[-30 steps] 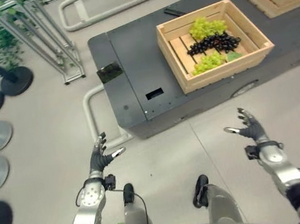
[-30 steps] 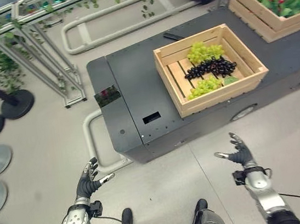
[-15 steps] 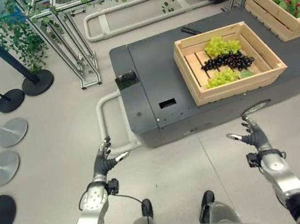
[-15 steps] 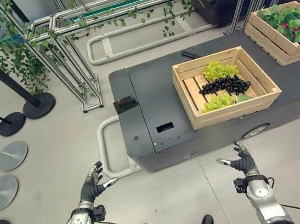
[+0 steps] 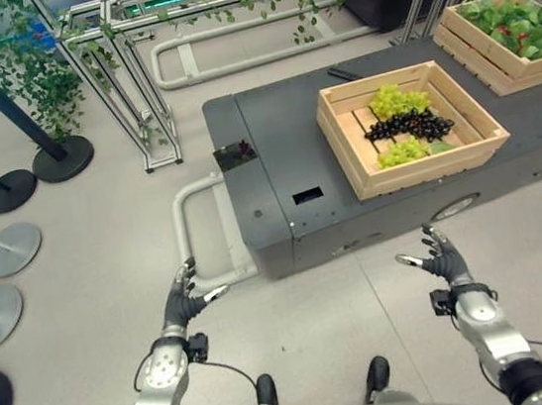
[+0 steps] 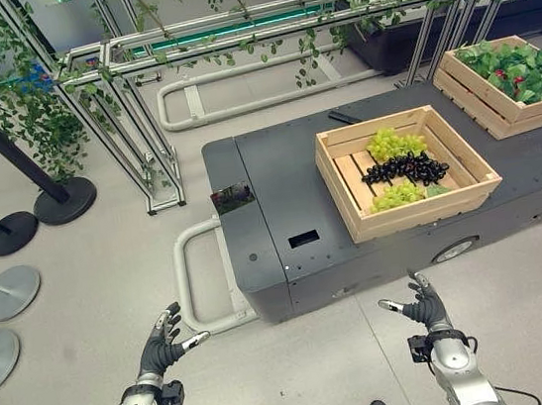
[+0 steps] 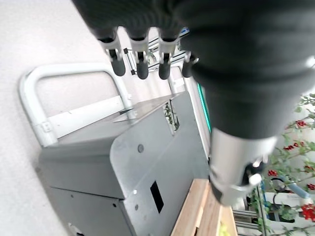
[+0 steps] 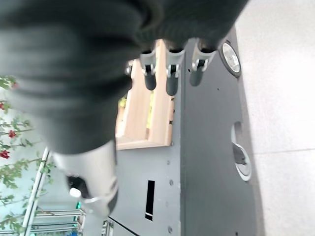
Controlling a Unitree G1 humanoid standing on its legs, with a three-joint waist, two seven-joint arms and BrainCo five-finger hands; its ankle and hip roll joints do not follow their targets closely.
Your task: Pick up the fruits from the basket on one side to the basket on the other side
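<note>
Green and dark grapes (image 5: 404, 125) lay in a light wooden crate (image 5: 411, 124) on the dark grey bench (image 5: 283, 141). The left hand (image 5: 181, 298) and right hand (image 5: 443, 260) were spread wide, holding nothing, over the floor.

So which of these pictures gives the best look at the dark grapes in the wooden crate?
The left eye view: the dark purple grape bunch lies plainly between two green bunches in the slatted wooden crate. The right eye view shows much the same. The wrist views catch just the crate's edge.

The right hand (image 8: 98, 73) occupies the near field, fingers (image 8: 171, 78) extended and straight, holding nothing. Past the fingertips stands a dark grey cart (image 8: 206, 162) with a rectangular slot. A wooden crate (image 8: 142, 115) rests on it; green fruit (image 8: 121, 102) is partly visible inside.
</note>
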